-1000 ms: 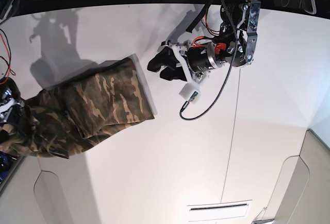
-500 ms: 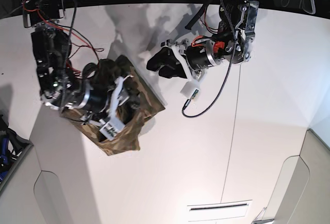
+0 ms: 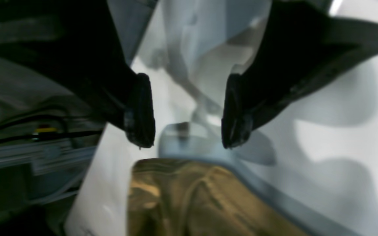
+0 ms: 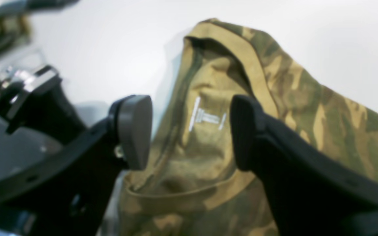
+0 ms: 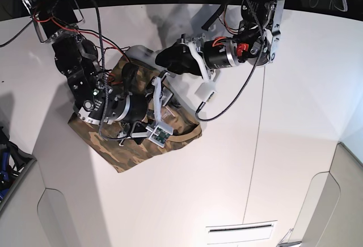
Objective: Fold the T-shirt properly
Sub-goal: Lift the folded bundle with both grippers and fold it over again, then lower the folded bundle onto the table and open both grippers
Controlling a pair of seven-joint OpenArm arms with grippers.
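Observation:
The camouflage T-shirt (image 5: 130, 155) lies bunched into a compact folded shape on the white table. In the right wrist view its tan neckband with the white label (image 4: 207, 114) faces up. My right gripper (image 5: 148, 88) hovers just above the T-shirt (image 4: 307, 108), open, with the label showing in the gap and nothing held. My left gripper (image 5: 165, 59) stands open at the shirt's far edge. In the left wrist view its fingertips (image 3: 139, 111) hang over the table beyond the T-shirt (image 3: 192, 196), holding nothing.
A pale flat board (image 5: 139, 51) sticks out from under the shirt's far side, and its grey edge (image 3: 274, 193) runs past the cloth. Cables hang from both arms. Table seams and a slot (image 5: 241, 230) lie to the front right.
My right arm swung in from the left with the shirt's end, brought it over the rest, and opened, letting go. The left gripper shifted slightly towards the shirt.

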